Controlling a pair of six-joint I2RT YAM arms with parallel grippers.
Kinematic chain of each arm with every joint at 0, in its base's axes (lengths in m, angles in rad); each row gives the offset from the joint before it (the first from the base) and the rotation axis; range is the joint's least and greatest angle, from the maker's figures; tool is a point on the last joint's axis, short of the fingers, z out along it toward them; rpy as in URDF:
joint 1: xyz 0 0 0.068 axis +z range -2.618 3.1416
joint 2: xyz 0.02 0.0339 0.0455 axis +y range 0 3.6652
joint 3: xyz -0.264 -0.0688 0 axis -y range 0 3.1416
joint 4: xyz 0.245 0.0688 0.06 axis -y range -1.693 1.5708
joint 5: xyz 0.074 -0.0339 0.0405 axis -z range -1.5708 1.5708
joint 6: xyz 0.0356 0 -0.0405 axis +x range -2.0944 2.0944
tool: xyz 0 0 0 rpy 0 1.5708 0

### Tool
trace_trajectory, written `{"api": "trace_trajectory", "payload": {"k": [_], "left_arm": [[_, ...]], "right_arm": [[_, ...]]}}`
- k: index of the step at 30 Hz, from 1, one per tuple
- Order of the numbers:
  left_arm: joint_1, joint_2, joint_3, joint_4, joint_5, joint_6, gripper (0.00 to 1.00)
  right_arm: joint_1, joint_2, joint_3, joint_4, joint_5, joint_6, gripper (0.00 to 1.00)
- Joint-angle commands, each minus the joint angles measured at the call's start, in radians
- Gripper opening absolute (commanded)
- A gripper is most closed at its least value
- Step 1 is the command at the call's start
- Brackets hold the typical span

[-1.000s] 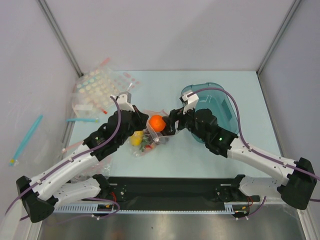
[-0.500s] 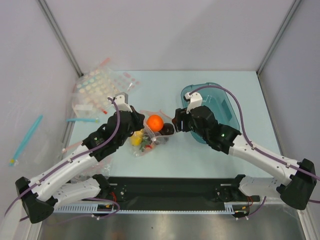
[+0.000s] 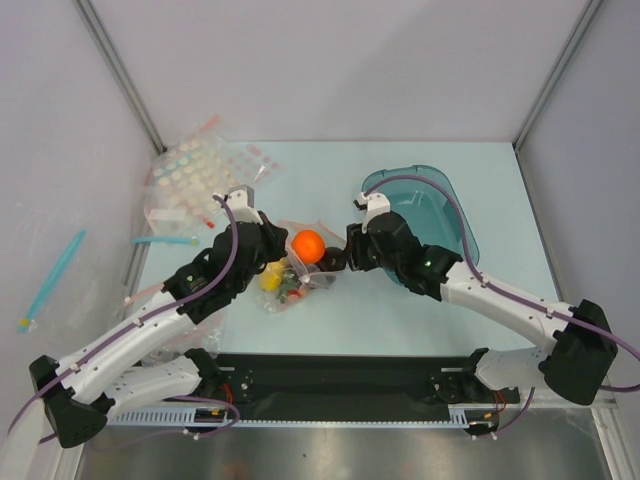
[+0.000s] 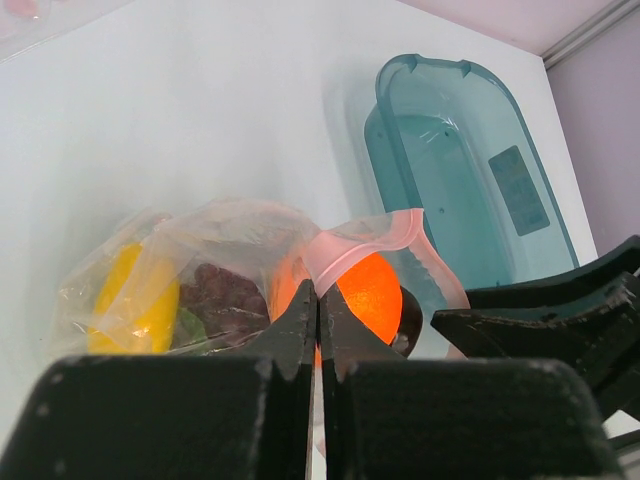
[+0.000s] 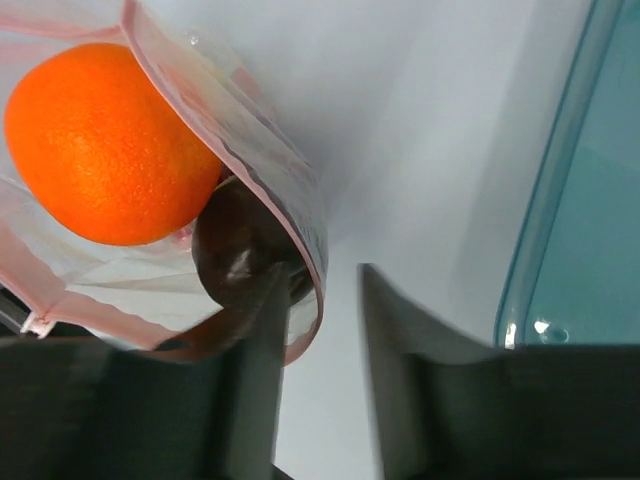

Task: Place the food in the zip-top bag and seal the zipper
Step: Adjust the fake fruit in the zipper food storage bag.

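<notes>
The zip-top bag (image 3: pixel 288 283) lies at the table's middle with its mouth propped open toward the right. The orange (image 3: pixel 309 244) and the near-black plum (image 3: pixel 333 260) sit in the mouth. The yellow piece (image 3: pixel 270 277), grapes (image 4: pixel 225 300) and red-and-green bunch (image 3: pixel 292 292) lie deeper in. My left gripper (image 4: pixel 318 300) is shut on the mouth's near edge, by the orange (image 4: pixel 365 295). My right gripper (image 5: pixel 325 300) is open at the mouth's right side; the zipper strip (image 5: pixel 300 210) curls just inside its left finger (image 5: pixel 262 340), in front of the plum (image 5: pixel 235 255).
The teal tray (image 3: pixel 440 205) stands to the right of the bag, behind my right arm, and shows in the right wrist view (image 5: pixel 585 200). Dotted bags (image 3: pixel 195 175) lie at the back left. A blue-strip bag (image 3: pixel 50 275) hangs off the left edge.
My right gripper came down and sits well lower at the bag's mouth. The plum has come into sight beside the orange. The left gripper keeps its hold.
</notes>
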Motion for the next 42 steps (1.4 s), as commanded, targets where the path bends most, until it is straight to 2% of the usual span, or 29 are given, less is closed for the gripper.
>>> {"api": "trace_trajectory", "payload": {"k": [1,2,4,8,10,15,18,20,22,27,32,38,39,42], "left_arm": [[0.003,-0.025,0.033,0.022,-0.018,-0.01,0.0],[0.003,-0.026,0.033,0.023,-0.015,-0.01,0.0],[0.003,-0.031,0.035,0.02,-0.013,-0.01,0.0],[0.001,-0.025,0.061,-0.01,0.005,-0.013,0.0],[0.001,-0.017,0.074,-0.017,0.072,-0.011,0.0],[0.001,0.044,0.14,-0.047,0.298,0.02,0.0],[-0.002,0.063,0.151,-0.04,0.385,0.024,0.0],[-0.003,0.049,0.122,0.011,0.441,0.026,0.0],[-0.003,0.044,0.12,0.017,0.436,0.023,0.0],[-0.003,0.035,0.108,0.011,0.375,0.016,0.0],[-0.003,0.047,0.105,0.014,0.354,0.013,0.0],[-0.003,0.053,0.099,0.026,0.367,0.004,0.0],[-0.003,0.052,0.097,0.029,0.369,0.004,0.0],[-0.003,0.032,0.09,0.031,0.344,0.001,0.0]], "right_arm": [[-0.011,0.025,0.008,0.026,-0.084,0.018,0.34],[-0.011,0.026,0.006,0.031,-0.098,0.02,0.25],[-0.011,0.004,-0.001,0.059,-0.118,0.02,0.0],[-0.01,-0.076,0.021,0.095,-0.084,0.006,0.0],[-0.011,-0.096,0.078,0.071,-0.053,0.004,0.0],[0.025,-0.046,0.323,-0.023,-0.069,-0.016,0.0],[0.074,0.029,0.392,-0.018,-0.105,-0.031,0.0],[0.091,0.08,0.396,0.008,-0.131,-0.052,0.0],[0.104,0.086,0.358,0.04,-0.136,-0.059,0.0],[0.104,-0.004,0.275,0.079,-0.061,-0.072,0.0],[0.059,-0.072,0.167,0.103,-0.052,-0.089,0.0],[0.022,-0.118,0.112,0.155,-0.15,-0.089,0.11],[0.021,-0.122,0.107,0.161,-0.165,-0.092,0.29],[0.022,-0.136,0.089,0.178,-0.223,-0.105,0.69]]}}
